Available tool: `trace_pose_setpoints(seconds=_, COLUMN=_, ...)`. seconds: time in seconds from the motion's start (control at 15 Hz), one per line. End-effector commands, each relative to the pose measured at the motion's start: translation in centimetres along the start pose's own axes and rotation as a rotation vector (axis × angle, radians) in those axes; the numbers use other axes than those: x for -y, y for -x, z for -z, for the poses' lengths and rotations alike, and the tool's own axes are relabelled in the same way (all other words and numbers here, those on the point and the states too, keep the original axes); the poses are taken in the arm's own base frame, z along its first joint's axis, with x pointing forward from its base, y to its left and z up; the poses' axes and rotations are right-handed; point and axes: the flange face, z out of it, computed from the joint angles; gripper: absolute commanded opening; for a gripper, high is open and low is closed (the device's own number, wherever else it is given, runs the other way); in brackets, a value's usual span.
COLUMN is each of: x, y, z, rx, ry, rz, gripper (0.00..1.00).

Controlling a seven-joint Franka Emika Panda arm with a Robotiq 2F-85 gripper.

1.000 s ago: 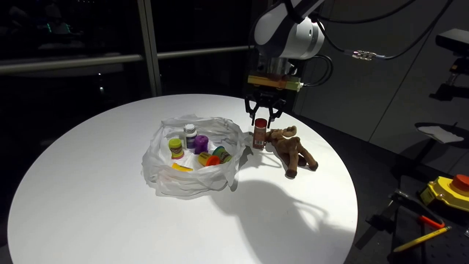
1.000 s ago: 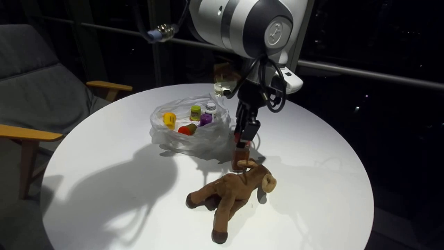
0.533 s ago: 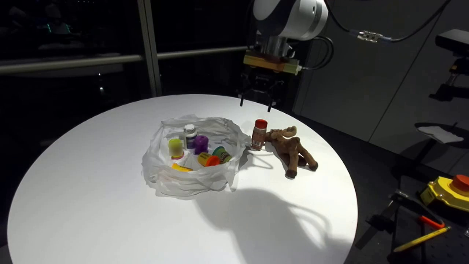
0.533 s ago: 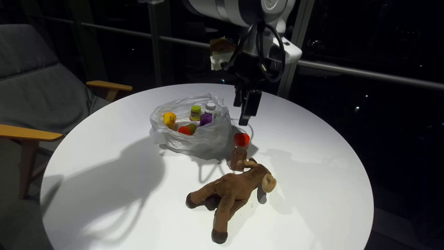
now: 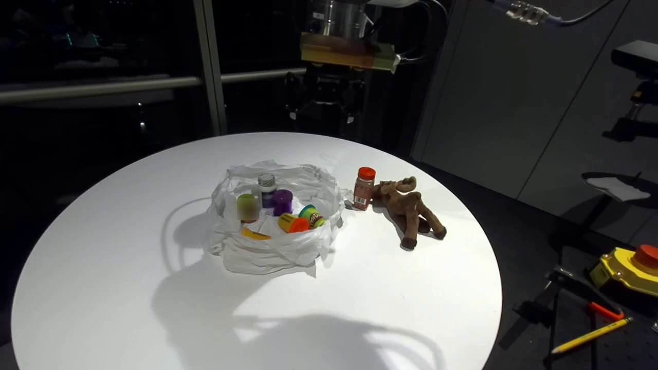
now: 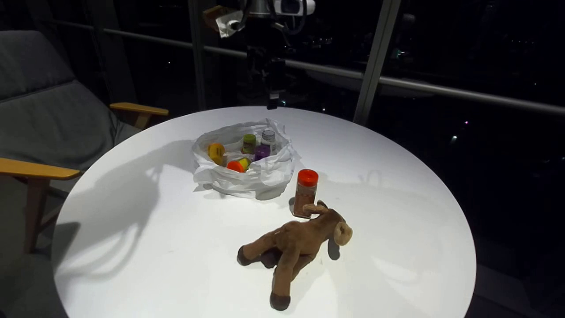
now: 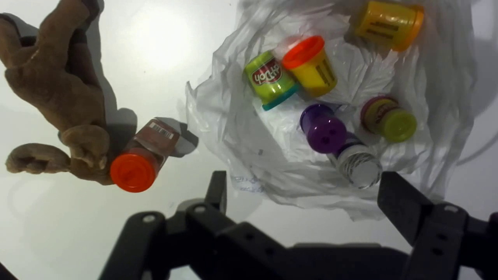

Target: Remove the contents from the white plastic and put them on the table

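A white plastic bag [image 5: 267, 259] lies open on the round white table [image 5: 128, 288]. Inside it are a purple container [image 7: 325, 134], a bottle with a whitish cap [image 7: 360, 167], a yellow-green Play-Doh tub [image 7: 389, 118], a green tub with a teal lid [image 7: 270, 79], a yellow tub with an orange lid [image 7: 317, 74] and another yellow tub [image 7: 385, 25]. A red-lidded jar [image 5: 363, 190] stands upright on the table beside the bag. My gripper [image 7: 303, 190] is open and empty. In both exterior views the gripper [image 5: 322, 117] [image 6: 272, 104] is raised well above the table.
A brown plush moose [image 5: 408, 208] lies on the table, with its head against or very near the jar. A grey armchair [image 6: 48, 106] stands by the table. A window rail [image 6: 463, 95] runs behind. A yellow box with a red button [image 5: 629, 270] sits off the table.
My gripper was at the jar's red lid one second ago. Its fingers have since spread, and it has risen and moved over the bag. The jar stays standing on the table.
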Motion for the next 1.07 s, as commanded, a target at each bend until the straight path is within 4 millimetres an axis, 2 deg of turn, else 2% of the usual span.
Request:
trace_pose_setpoints(seconds=0.0, x=3.6, y=0.9, z=-2.2, rx=0.037, ry=0.059, rz=0.187, gripper=1.0)
trace_pose_setpoints(seconds=0.13, x=4.7, y=1.3, z=-3.8, rx=0.065, ry=0.078, rz=0.285, gripper=1.0)
trace_pose_setpoints(seconds=0.67, x=5.9, y=-1.8, z=-10.6, rx=0.127, ry=0.127, rz=0.43, gripper=1.0)
trace_pose_setpoints(seconds=1.0, x=7.4, y=-2.7, z=-13.5, rx=0.133, ry=0.115, rz=0.47, gripper=1.0)
